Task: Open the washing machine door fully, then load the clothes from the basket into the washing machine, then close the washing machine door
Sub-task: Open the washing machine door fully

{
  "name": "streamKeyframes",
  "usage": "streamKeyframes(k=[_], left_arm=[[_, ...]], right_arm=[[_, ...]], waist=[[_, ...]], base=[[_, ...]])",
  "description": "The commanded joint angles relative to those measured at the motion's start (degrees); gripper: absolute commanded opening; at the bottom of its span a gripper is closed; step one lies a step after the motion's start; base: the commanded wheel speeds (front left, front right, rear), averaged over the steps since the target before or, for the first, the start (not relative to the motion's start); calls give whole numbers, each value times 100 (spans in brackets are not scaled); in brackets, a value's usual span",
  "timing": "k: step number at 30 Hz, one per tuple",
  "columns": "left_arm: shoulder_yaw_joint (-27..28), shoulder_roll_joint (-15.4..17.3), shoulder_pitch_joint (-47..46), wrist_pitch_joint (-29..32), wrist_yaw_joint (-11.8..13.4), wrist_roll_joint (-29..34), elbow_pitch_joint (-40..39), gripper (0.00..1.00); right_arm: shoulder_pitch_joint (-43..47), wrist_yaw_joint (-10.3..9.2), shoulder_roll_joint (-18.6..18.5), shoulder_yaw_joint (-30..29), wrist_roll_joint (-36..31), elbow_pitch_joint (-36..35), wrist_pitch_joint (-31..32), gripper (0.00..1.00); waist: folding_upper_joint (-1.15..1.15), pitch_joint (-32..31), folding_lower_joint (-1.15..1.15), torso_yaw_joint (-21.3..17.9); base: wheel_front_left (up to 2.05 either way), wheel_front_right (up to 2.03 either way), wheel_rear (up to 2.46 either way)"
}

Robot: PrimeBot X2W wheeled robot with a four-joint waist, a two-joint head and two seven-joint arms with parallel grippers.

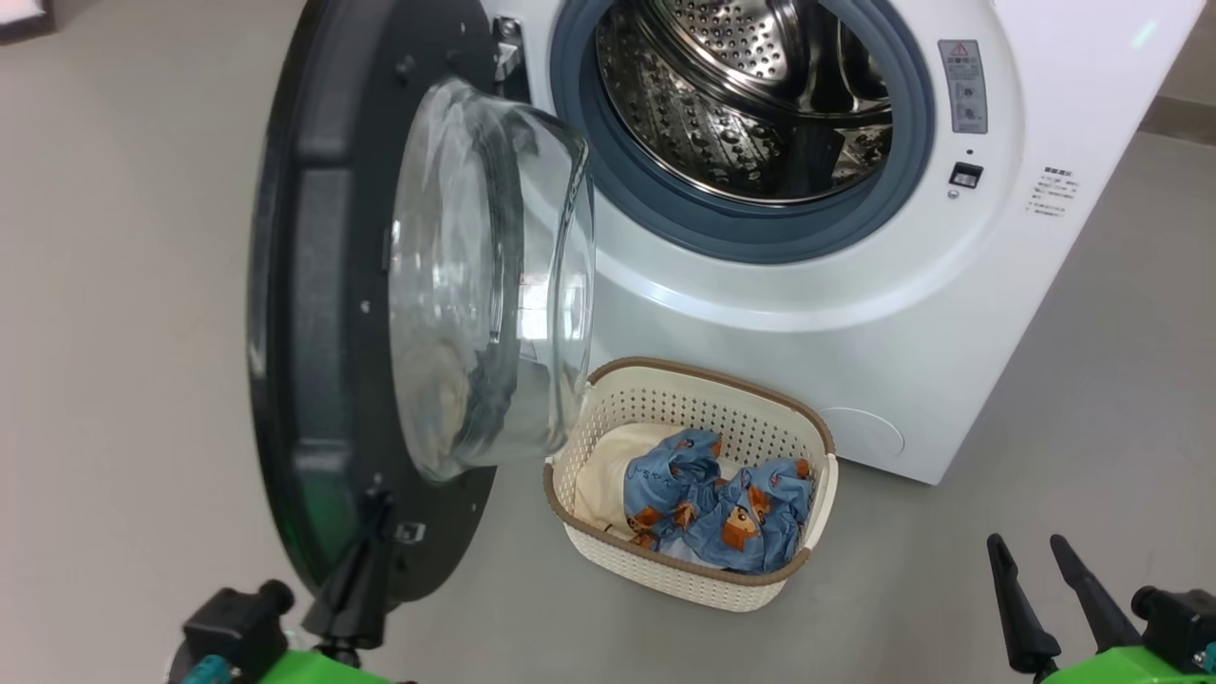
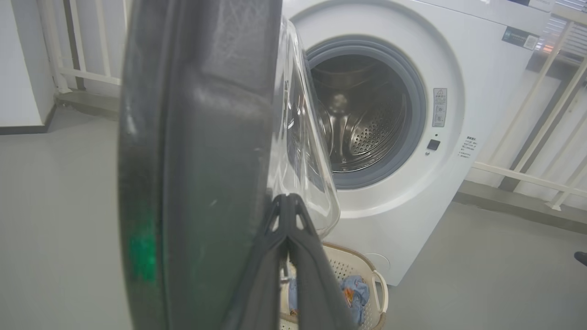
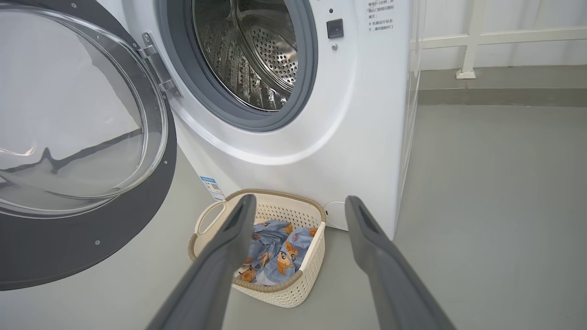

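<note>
The washing machine door [image 1: 313, 285] stands swung open to the left, its glass bowl [image 1: 484, 275] facing the steel drum [image 1: 750, 85] of the white washing machine [image 1: 855, 313]. My left gripper [image 1: 369, 518] is shut, its tips against the inner black rim at the door's lower edge; in the left wrist view the left gripper [image 2: 286, 201] lies just below the glass. The basket [image 1: 703, 380] sits on the floor before the machine, holding the clothes [image 1: 712, 503]: blue bear-print fabric over a cream cloth [image 1: 603, 475]. My right gripper [image 1: 1026, 543] hangs open to the basket's right, and the right wrist view frames the basket [image 3: 275, 195] between the right gripper's [image 3: 300, 201] fingers.
Grey floor [image 1: 123, 380] spreads to the left of the door and to the right of the machine. A white railing [image 2: 527, 174] runs behind the machine. A small dark shape [image 2: 581, 257] lies on the floor at the far right edge of the left wrist view.
</note>
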Motion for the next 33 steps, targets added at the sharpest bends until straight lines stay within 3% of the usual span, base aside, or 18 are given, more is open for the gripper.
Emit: streamKeyframes(k=[1, 14, 33], left_arm=[[327, 169, -204, -36, 96, 15, -48, 0], [988, 549, -766, -36, 88, -101, 632, 0], [2218, 809, -1800, -36, 152, 251, 1557, 0]], right_arm=[[68, 9, -66, 155, -23, -109, -69, 100], [86, 9, -53, 97, -20, -154, -69, 100], [-197, 9, -171, 57, -60, -223, -69, 100]], waist=[[0, -31, 0, 31], [0, 99, 0, -15], [0, 662, 0, -137]], base=[[0, 0, 0], [0, 0, 0], [0, 0, 0]])
